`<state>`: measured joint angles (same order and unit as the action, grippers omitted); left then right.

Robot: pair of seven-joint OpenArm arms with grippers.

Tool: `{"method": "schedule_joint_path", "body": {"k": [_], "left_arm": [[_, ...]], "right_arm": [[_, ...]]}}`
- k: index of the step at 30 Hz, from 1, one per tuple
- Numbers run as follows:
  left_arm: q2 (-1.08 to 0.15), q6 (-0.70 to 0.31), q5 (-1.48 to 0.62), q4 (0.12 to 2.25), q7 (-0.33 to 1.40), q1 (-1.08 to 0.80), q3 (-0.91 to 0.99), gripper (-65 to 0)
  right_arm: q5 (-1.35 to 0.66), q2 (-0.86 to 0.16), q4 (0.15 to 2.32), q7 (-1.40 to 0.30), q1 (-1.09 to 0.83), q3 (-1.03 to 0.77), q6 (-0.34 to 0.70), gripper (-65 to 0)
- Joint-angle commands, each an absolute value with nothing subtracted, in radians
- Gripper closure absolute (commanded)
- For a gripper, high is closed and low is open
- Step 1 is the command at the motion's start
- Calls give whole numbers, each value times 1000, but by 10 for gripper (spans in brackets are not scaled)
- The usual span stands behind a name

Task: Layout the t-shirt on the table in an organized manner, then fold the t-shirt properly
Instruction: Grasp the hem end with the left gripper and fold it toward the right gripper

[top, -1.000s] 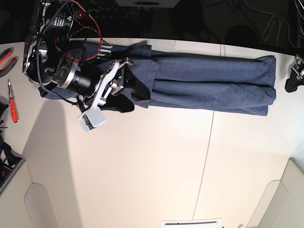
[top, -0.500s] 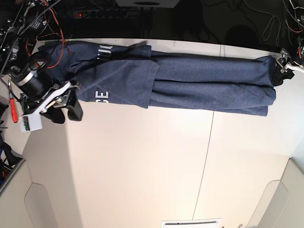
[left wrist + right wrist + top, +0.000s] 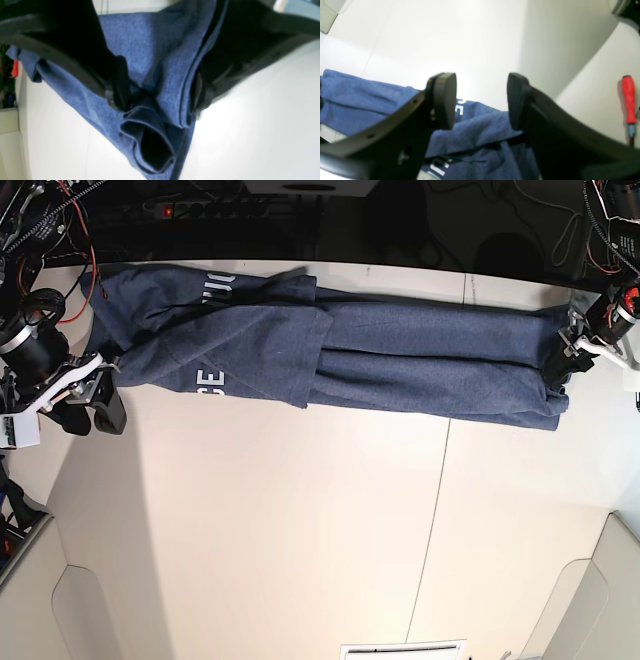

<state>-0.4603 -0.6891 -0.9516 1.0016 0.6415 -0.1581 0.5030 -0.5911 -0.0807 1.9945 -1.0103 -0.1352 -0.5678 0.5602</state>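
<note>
Since half a second ago, the left tool (image 3: 562, 358) has come down onto the hem end of the t-shirt (image 3: 400, 355), which lies stretched along the far counter (image 3: 300, 520) edge; its pads straddle bunched fabric, unclosed. Right tool (image 3: 481, 100), spread, sits off the sleeve end.

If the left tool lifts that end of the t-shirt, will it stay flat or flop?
Probably flop: the t-shirt already bunches into soft folds at the left tool. It looks light, and would likely drag across the smooth table.
</note>
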Motion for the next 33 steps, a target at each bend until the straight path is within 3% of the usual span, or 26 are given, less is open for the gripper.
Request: {"method": "schedule_joint_path", "body": {"k": [1, 3, 4, 7, 11, 15, 21, 33], "left_arm": [[-479, -698, -984, 1015, 647, -158, 503, -288], [-479, -698, -1045, 1015, 647, -158, 505, -67], [-479, -698, -1078, 1015, 654, -158, 505, 0], [-479, -698, -1219, 1037, 741, -158, 505, 0], [-468, -698, -1484, 1124, 1014, -159, 505, 0], [-386, -698, -1484, 1274, 1162, -166, 505, 0], [-276, -698, -1484, 1416, 1182, -205, 396, 0], [-184, -698, -1484, 1421, 1148, -146, 101, 0]], "right_arm": [[-610, -88, 2003, -984, -125, -571, 561, -312], [-610, -88, 1993, -984, -125, -571, 561, -312], [-610, -88, 1990, -984, -125, -571, 561, -312], [-609, -88, 1984, -984, -125, -571, 561, -312], [-601, -88, 1971, -983, -125, -571, 561, -312], [-551, -89, 1935, -968, -125, -573, 560, -312], [-501, -90, 1898, -934, -125, -615, 546, -312], [-505, -127, 1898, -931, -125, -657, 546, -312]]}}
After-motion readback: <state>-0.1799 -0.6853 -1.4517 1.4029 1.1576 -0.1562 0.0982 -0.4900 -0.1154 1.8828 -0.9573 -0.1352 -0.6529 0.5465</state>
